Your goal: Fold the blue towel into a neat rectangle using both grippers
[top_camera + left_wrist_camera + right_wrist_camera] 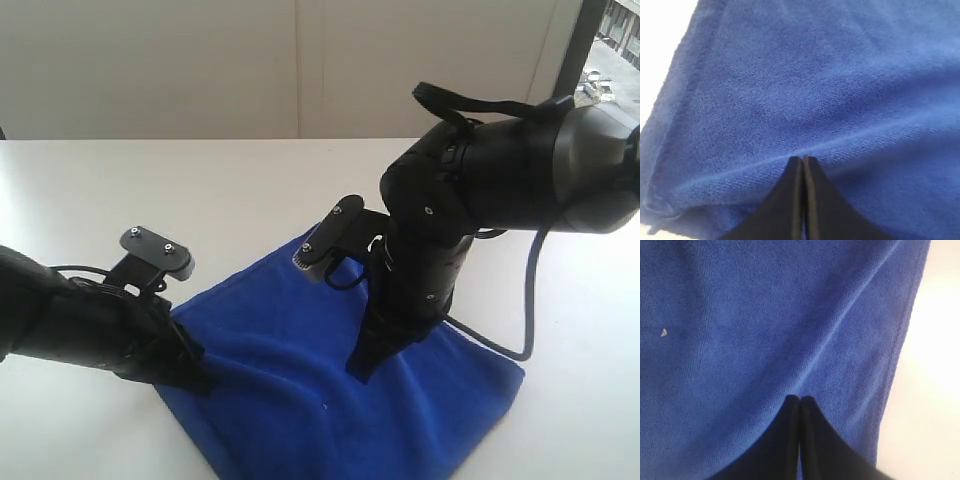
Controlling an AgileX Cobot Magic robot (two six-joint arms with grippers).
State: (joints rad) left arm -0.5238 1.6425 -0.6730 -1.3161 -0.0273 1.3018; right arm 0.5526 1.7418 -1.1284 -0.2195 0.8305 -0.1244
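Observation:
The blue towel (pixel 290 410) lies rumpled on the white table (pixel 150 190), one corner toward the far side. My left gripper (pixel 195 378) comes in low from the left and is shut at the towel's left edge. My right gripper (pixel 362 368) points down and is shut above the cloth near its middle. A raised crease runs across the towel between the two. In the left wrist view the shut tips (pixel 803 159) meet a ridge of the towel (pixel 815 75). The right wrist view shows shut tips (pixel 800 399) where a crease in the towel (pixel 740 315) ends, near its stitched edge.
A black cable (pixel 530 280) loops from the right arm down to the towel's right side. Bare white table (pixel 935 390) lies beside the towel's edge. A pale wall stands behind the table.

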